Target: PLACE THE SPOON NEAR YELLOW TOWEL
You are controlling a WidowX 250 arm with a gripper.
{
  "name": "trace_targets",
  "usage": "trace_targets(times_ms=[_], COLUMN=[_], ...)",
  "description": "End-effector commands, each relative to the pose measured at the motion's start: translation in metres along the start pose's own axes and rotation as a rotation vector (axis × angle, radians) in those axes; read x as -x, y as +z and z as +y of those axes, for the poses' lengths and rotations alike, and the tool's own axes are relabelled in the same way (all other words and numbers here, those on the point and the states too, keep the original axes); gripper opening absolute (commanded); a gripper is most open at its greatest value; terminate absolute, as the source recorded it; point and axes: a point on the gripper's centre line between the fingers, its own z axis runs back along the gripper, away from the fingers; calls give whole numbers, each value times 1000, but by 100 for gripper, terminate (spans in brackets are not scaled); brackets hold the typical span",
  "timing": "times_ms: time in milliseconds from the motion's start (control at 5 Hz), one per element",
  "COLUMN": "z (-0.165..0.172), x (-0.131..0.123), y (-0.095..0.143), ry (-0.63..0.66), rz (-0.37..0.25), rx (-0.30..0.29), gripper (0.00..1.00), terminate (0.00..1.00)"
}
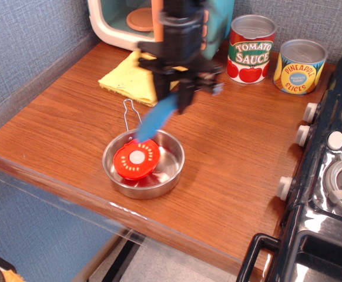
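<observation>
From my seat I see the wooden worktop (pixel 230 153) filling most of the view, with a black toy stove (pixel 329 194) along its right edge and a toy microwave (pixel 115 23) at the back left. My arm (pixel 180 26) reaches down over the middle of the worktop, blurred, in front of the microwave. Its gripper (pixel 173 93) hangs above the gap between the yellow towel (pixel 127 76) and the steel pan (pixel 159 170), and the fingers (pixel 185 94) are clamped on the top of the spoon (pixel 154 120). The spoon's blue handle slants down and to the left, off the worktop, with its lower end over the pan's rear rim; I cannot make out the metal head. The towel lies flat at the back left, partly hidden behind the gripper. The pan sits near the front edge, its wire handle pointing back toward the towel, with an orange-red disc (pixel 136 158) inside. Two cans, tomato sauce (pixel 251 49) and pineapple slices (pixel 301 66), stand just beside each other at the back right.
</observation>
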Motion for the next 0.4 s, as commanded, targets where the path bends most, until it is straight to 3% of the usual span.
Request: trace_targets(times_ms=[0,200], z=[93,133], x=[24,34], y=[14,10], ry=[79,111], rz=[-30,-29], rx=[-48,-54], gripper=[0,0], terminate=[0,0])
